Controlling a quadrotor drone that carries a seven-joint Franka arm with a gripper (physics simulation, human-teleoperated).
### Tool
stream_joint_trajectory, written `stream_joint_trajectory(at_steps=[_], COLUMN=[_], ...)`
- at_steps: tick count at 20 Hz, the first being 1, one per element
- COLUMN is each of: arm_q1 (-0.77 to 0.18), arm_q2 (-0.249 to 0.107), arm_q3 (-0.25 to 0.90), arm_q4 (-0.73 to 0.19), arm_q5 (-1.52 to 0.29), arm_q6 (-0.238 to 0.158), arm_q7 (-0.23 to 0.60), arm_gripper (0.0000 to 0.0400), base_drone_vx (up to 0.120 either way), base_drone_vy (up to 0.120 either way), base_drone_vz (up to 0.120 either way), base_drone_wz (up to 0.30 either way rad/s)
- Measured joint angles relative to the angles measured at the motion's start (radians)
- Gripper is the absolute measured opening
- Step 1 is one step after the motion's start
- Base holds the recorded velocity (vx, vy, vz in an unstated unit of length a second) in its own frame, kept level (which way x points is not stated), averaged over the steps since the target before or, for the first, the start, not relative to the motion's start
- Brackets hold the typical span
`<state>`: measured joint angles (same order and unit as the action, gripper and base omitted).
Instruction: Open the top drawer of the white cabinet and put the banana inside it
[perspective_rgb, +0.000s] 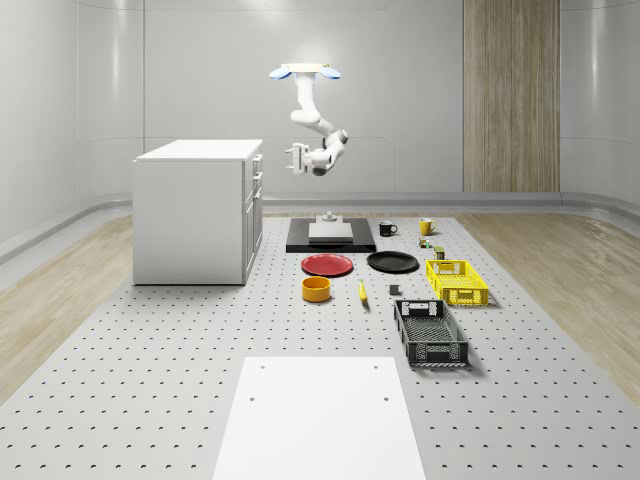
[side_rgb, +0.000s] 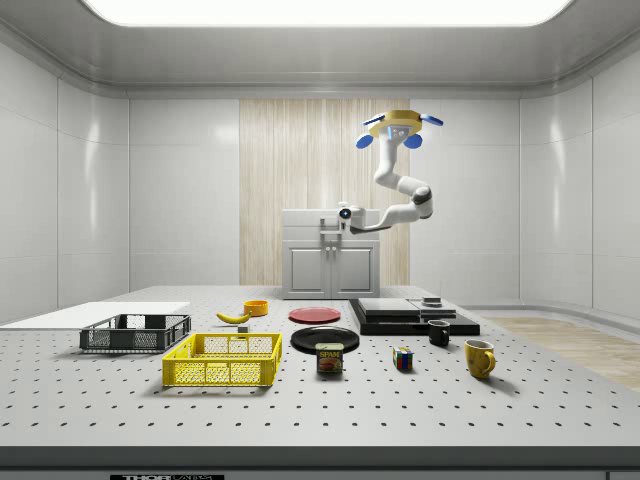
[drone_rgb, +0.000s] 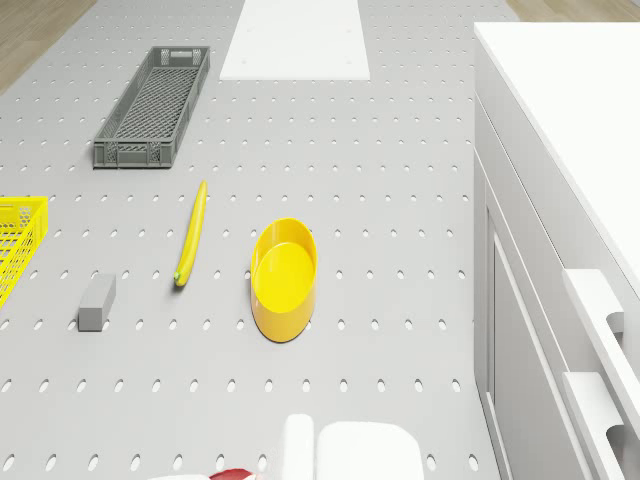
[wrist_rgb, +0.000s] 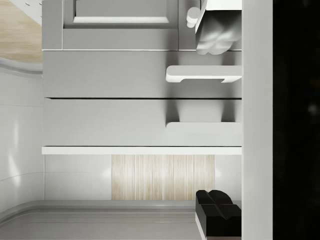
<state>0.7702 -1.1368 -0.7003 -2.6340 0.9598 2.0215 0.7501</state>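
- Banana (drone_rgb: 191, 232): lies flat on the perforated table (perspective_rgb: 150, 340), loose and ungripped, just beside the yellow bowl (drone_rgb: 284, 279) and near a small grey block (drone_rgb: 97, 301). It is well apart from the white cabinet (perspective_rgb: 195, 215), so it waits there while the drawer is dealt with first.
- Top drawer (wrist_rgb: 105, 122): judged still closed; in the wrist view its front sits flush with the drawer below, with the handle (wrist_rgb: 202, 126) standing proud.
- Gripper (perspective_rgb: 297, 159): held level at the height of the upper drawers, facing the cabinet front and near it but not touching. The fingers (wrist_rgb: 217, 205) stand apart, holding nothing. This pose suits lining up on the handle.
- Drone (perspective_rgb: 304, 71): hovers in the air beside the cabinet, above the black platform (perspective_rgb: 331, 240), with the arm bent down and toward the drawers.
- Step in hand, by judgement: approach to the handle; the pull has not begun.
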Motion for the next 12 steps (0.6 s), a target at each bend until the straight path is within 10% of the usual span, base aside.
stream_joint_trajectory(at_steps=[12], arm_q1=[0.055], arm_q2=[0.054], arm_q3=[0.09], arm_q4=[-0.028], arm_q5=[0.128], arm_q6=[0.103], arm_q7=[-0.063], arm_gripper=[0.04], base_drone_vx=[0.0], base_drone_vy=[-0.01], base_drone_vz=[0.0], base_drone_wz=[0.0])
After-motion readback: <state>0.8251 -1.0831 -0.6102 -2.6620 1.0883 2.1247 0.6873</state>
